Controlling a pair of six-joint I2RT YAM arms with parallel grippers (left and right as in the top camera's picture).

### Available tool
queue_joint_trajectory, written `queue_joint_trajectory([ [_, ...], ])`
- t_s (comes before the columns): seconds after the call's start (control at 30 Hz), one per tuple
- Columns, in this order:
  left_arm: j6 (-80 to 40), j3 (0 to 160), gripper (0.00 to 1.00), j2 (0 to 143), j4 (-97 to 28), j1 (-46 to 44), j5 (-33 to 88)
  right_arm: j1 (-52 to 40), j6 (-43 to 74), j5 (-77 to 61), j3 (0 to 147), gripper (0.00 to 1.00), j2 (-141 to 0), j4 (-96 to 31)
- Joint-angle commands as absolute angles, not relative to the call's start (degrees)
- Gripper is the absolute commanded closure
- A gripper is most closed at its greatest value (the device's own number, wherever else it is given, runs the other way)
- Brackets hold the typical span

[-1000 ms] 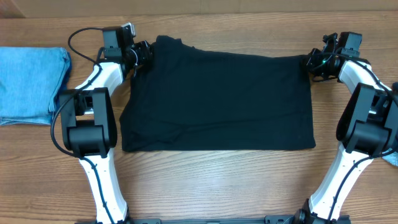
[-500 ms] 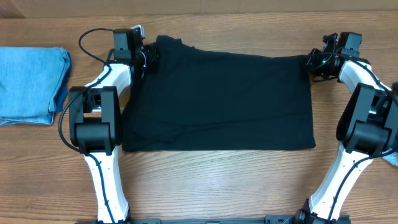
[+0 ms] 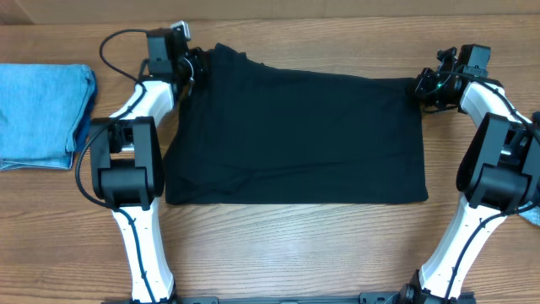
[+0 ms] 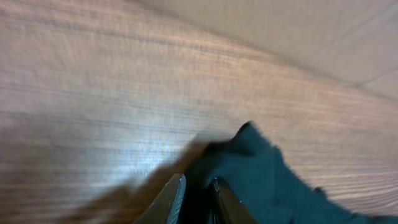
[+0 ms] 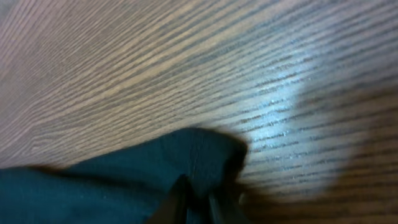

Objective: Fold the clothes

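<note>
The black T-shirt (image 3: 295,135) lies flat on the wooden table as a wide rectangle. My left gripper (image 3: 196,69) is at its far left corner. In the left wrist view the gripper (image 4: 198,194) has its fingers drawn close together, with the dark fabric (image 4: 267,174) pinched between them. My right gripper (image 3: 419,86) is at the far right corner. Seen from the right wrist, that gripper (image 5: 198,200) is shut on the cloth's corner (image 5: 124,186), which bunches up around the fingertips.
A folded light blue denim garment (image 3: 42,114) lies at the table's left edge. A sliver of bluish cloth (image 3: 531,216) shows at the right edge. Both arms' white links flank the shirt. Bare wood (image 3: 295,245) runs along the near side.
The left gripper has shifted slightly at the far left corner and its jaws have narrowed onto the fabric. The right arm and the shirt have stayed in place.
</note>
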State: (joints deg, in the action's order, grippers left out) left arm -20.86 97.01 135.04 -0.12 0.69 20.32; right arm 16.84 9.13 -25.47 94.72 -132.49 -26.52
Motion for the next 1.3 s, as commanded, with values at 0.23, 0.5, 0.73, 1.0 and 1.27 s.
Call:
queue_joint_trajectory([
  [0.23,-16.19,100.03,0.83,132.20,-9.74,1.52,22.55,17.10,8.91,-25.63,95.02,0.96,-126.50,-27.46],
  [0.5,-14.11,100.01,0.48,132.79,-9.61,1.19,17.04,17.04,8.91,-25.63,95.00,0.69,-126.43,-28.23],
  [0.73,-14.09,100.01,0.40,134.30,-7.99,1.08,14.33,17.04,8.91,-25.63,95.00,0.66,-126.43,-28.64],
  [1.0,-14.68,100.03,0.46,138.61,-4.84,-1.02,18.37,17.04,8.91,-25.63,95.00,0.66,-126.43,-28.77],
  [1.27,-14.81,100.03,0.57,140.18,-4.36,-1.54,18.52,17.06,8.91,-25.63,95.00,0.66,-126.43,-29.08],
])
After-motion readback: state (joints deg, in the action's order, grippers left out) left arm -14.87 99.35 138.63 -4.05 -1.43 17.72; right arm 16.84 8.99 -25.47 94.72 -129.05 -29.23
